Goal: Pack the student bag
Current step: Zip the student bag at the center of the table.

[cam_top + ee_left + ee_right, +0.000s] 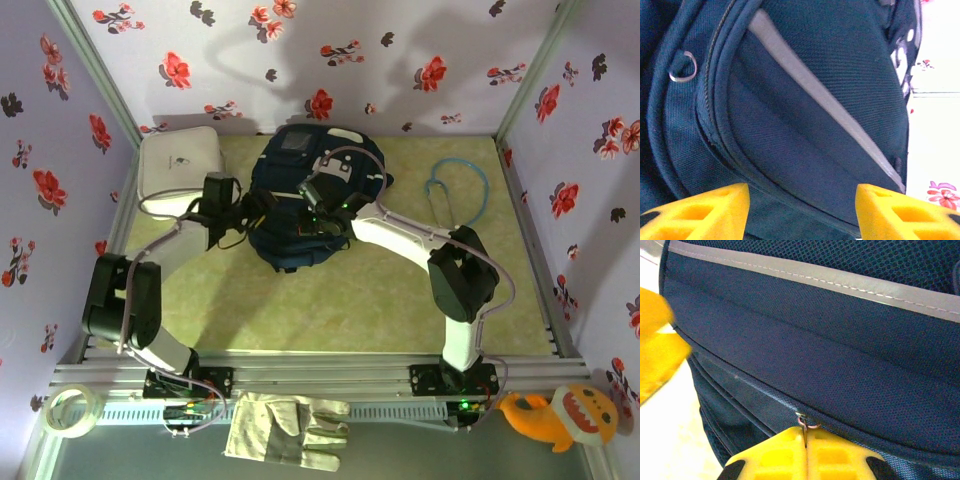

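Note:
The student bag [315,195], dark navy with a grey-white stripe [815,95], lies in the middle of the table. My right gripper [805,440] is shut on a small metal zipper pull ring [806,426] at the bag's zip seam. My left gripper [802,210] is open at the bag's left side, its yellow fingers [715,210] apart with mostly bag fabric beyond them. A second metal ring [682,67] hangs on the bag at the upper left of the left wrist view. In the top view the left gripper [262,205] and right gripper [318,200] sit close together over the bag.
A white rounded box [180,160] stands at the back left, close to the left arm. A thin blue loop of tubing [460,180] lies at the back right. Beyond the near rail lie a work glove [290,430], a tape roll [70,410] and an orange plush toy [560,415].

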Robot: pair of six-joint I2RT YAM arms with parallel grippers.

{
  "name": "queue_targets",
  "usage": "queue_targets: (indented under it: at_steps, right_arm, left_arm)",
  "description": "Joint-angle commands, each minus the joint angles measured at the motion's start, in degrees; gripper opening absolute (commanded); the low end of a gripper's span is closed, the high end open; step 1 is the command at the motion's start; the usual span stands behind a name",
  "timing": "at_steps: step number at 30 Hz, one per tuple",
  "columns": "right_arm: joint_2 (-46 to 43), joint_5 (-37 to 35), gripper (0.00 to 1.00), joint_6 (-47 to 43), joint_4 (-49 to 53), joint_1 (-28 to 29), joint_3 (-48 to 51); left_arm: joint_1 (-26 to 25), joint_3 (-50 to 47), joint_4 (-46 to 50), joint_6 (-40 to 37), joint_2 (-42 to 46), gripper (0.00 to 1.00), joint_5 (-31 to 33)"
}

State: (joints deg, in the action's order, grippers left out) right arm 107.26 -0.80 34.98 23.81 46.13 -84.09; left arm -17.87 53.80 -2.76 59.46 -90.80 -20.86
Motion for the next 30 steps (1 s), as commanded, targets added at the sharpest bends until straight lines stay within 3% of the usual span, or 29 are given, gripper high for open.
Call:
queue_targets:
  at_steps: [1,15,22,26,30]
  right_arm:
    - [-1.13,2.47,0.00,0.72,-3.49,0.68,1.16]
    - [-2.51,0.68,0.00,0.74,-2.98,0.63,3.60]
    - [-4.55,-9.00,0.00,-1.57,2.58,0.22,5.51]
    - [-7.71,-11.90,0.00,-2.20,4.22,-1.28,8.39]
    - [-11.51,-11.16,0.00,-2.17,3.17,-3.55,12.24]
  left_arm:
    - [-1.06,-1.48,-7.11,5.74,-1.69,0.55,-1.46]
    - [-1.75,-1.24,-10.81,7.44,-5.69,0.33,-0.81]
    - [-1.74,-1.02,-8.88,4.68,-4.65,0.10,-0.33]
    - [-1.73,-0.97,-7.61,2.42,-3.36,0.02,-0.23]
    - [-1.65,0.16,-4.19,-0.70,-2.79,0.00,-0.23]
